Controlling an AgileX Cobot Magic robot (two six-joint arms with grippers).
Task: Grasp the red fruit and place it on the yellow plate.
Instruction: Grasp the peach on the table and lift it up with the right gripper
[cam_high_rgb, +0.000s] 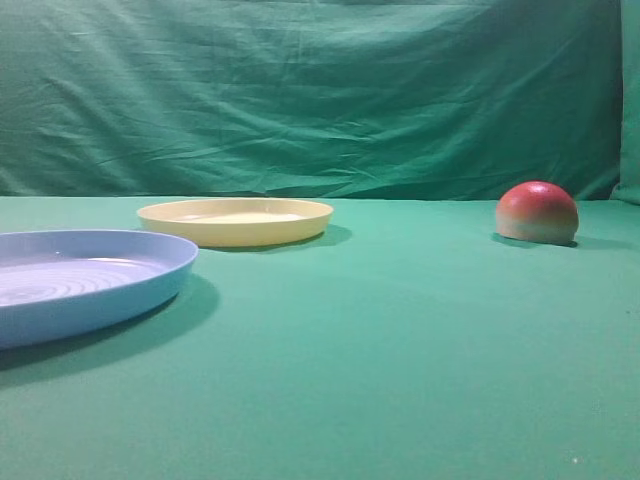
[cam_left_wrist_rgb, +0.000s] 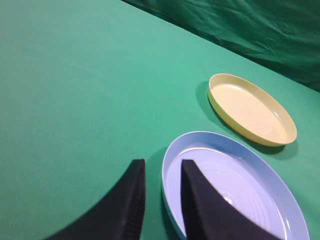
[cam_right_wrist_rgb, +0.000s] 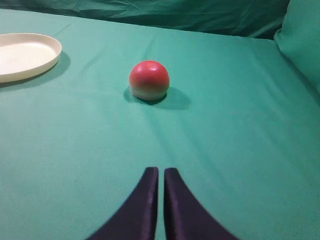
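Note:
The red fruit (cam_high_rgb: 537, 212) sits dome-up on the green cloth at the right, red on top and peach at its base. In the right wrist view the red fruit (cam_right_wrist_rgb: 149, 80) lies straight ahead of my right gripper (cam_right_wrist_rgb: 158, 171), well apart from it; the jaws are shut with nothing between them. The empty yellow plate (cam_high_rgb: 235, 220) rests left of centre, and its edge shows as the yellow plate (cam_right_wrist_rgb: 25, 57) at the far left. My left gripper (cam_left_wrist_rgb: 161, 167) is open and empty, over the near rim of the blue plate, with the yellow plate (cam_left_wrist_rgb: 250, 107) beyond. Neither gripper appears in the exterior view.
A light blue plate (cam_high_rgb: 80, 285) lies at the near left, close beside the yellow one; it fills the lower right as the blue plate (cam_left_wrist_rgb: 235, 185). A green backdrop (cam_high_rgb: 320, 90) hangs behind the table. A fold of green fabric (cam_right_wrist_rgb: 302, 45) rises at the right.

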